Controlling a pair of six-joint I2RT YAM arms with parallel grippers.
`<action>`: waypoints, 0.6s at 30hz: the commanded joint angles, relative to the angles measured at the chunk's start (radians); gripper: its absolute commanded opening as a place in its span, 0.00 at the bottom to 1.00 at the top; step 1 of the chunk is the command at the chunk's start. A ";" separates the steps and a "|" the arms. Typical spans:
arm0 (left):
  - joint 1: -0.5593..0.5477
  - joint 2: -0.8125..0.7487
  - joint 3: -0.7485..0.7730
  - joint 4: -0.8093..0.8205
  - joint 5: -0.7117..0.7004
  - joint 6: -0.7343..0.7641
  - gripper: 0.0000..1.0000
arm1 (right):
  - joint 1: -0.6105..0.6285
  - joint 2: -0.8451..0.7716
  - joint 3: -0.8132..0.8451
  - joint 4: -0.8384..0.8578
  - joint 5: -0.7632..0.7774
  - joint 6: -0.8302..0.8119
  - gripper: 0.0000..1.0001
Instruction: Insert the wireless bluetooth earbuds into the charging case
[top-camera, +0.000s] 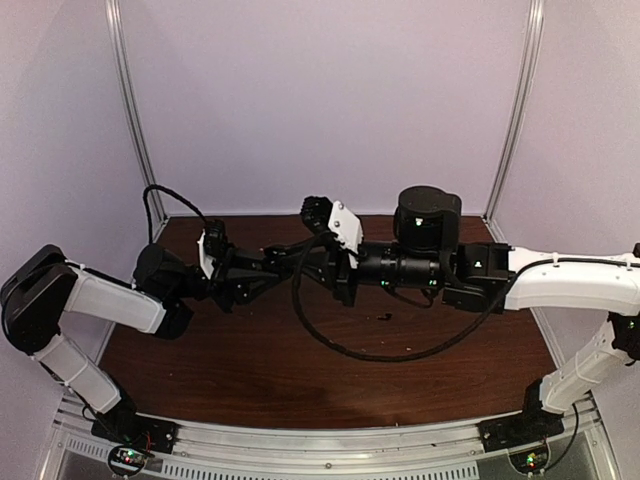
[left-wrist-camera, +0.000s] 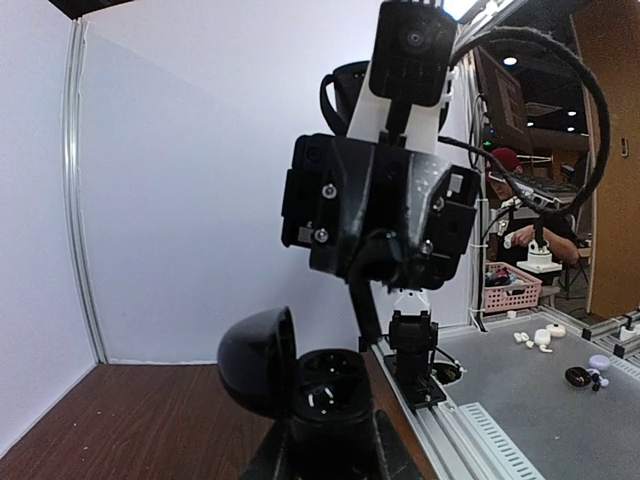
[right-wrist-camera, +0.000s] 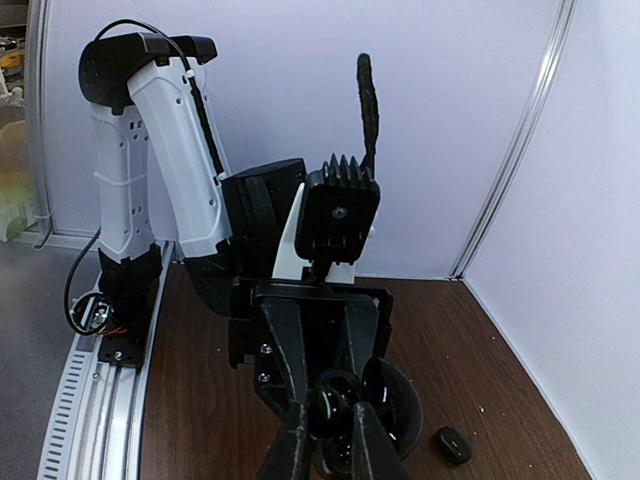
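The charging case (left-wrist-camera: 325, 385) stands open, its lid (left-wrist-camera: 255, 360) tipped back to the left. My left gripper (left-wrist-camera: 330, 452) is shut on its lower body. In the right wrist view my right gripper (right-wrist-camera: 332, 412) is shut on one black earbud (right-wrist-camera: 330, 398), held just above the case, whose lid (right-wrist-camera: 400, 410) shows beside the fingers. A second earbud (right-wrist-camera: 452, 444) lies on the brown table to the right, also visible as a dark speck (top-camera: 384, 318) from above. Both grippers (top-camera: 275, 262) (top-camera: 312, 250) meet over the table's middle back.
A black cable loop (top-camera: 340, 340) from the right arm sags over the table centre. White walls and aluminium posts (top-camera: 132, 120) enclose the back and sides. A slotted rail (top-camera: 300, 455) runs along the near edge.
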 joint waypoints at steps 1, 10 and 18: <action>-0.004 -0.024 0.025 0.008 -0.012 0.011 0.00 | 0.002 0.017 0.012 0.030 0.029 -0.003 0.14; -0.004 -0.035 0.018 -0.006 -0.013 0.020 0.00 | 0.002 0.039 0.016 0.036 0.064 -0.002 0.14; -0.003 -0.041 0.026 -0.023 -0.012 0.024 0.00 | 0.003 0.045 0.020 0.007 0.088 -0.019 0.14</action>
